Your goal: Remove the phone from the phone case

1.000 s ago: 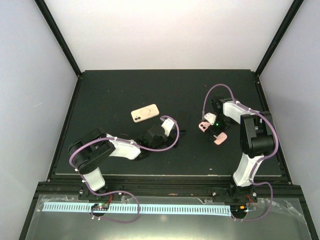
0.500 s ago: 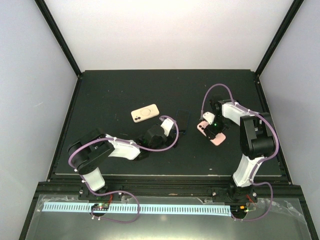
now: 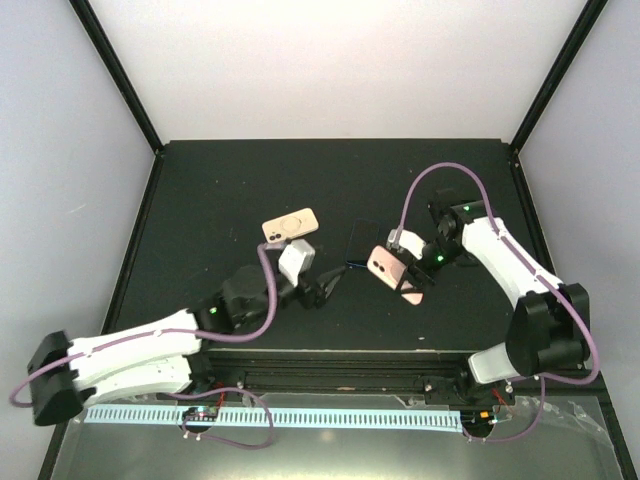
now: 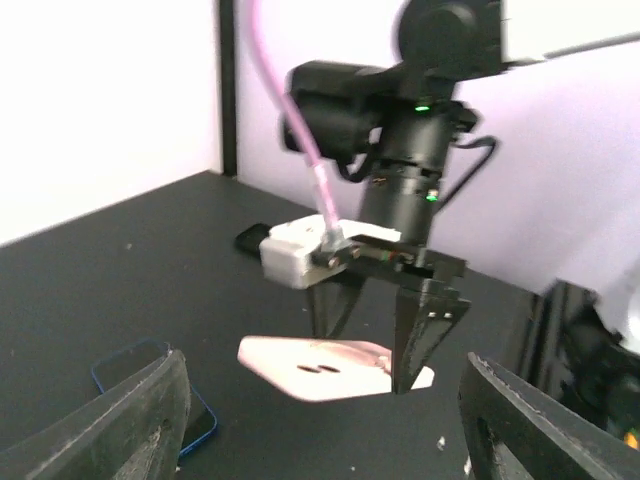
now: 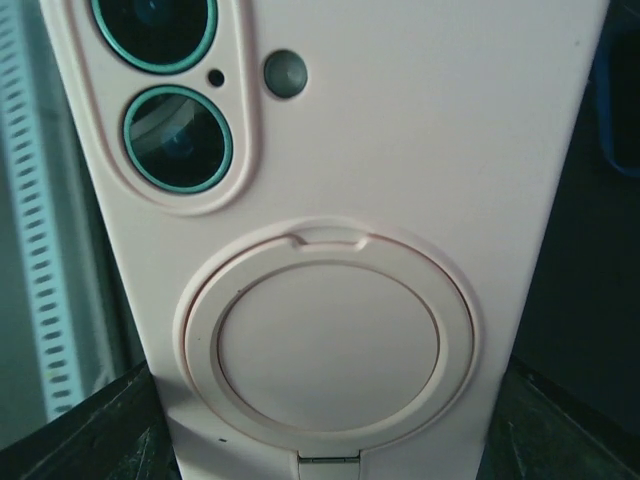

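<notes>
The right gripper (image 3: 414, 276) pinches the pink phone case (image 5: 330, 250) aloft, the phone (image 5: 178, 140) apparently not yet out, while the left gripper (image 3: 325, 288) faces it, fingers spread; extraction remains.

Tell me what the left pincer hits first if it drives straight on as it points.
Probably the pink cased phone held in the right pincer, dead ahead of the open left pincer; depth is unclear.
</notes>
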Controlling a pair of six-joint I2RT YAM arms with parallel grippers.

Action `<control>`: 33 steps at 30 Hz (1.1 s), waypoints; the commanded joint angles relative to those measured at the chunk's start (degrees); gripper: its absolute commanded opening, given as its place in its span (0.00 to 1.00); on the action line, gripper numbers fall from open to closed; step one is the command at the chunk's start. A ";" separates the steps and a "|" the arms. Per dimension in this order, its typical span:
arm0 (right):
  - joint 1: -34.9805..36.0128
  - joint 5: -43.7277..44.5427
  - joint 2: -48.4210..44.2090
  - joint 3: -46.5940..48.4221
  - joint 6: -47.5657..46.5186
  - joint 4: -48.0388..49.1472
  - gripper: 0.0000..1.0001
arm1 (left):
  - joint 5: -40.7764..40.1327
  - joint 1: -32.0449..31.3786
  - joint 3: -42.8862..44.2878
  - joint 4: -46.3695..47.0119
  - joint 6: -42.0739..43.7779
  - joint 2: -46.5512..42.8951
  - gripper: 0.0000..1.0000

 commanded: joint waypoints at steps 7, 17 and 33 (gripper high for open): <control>19.32 2.01 -9.46 0.52 -3.27 -4.85 0.62 | -8.76 -14.63 15.26 -46.24 18.31 -5.34 0.71; 29.52 5.99 -9.52 0.09 0.87 -6.56 0.62 | -34.06 -33.80 11.72 -36.23 39.34 8.65 0.75; 34.17 5.46 -7.28 0.71 2.37 -6.44 0.62 | -34.29 -35.73 9.84 -23.51 54.68 19.04 0.34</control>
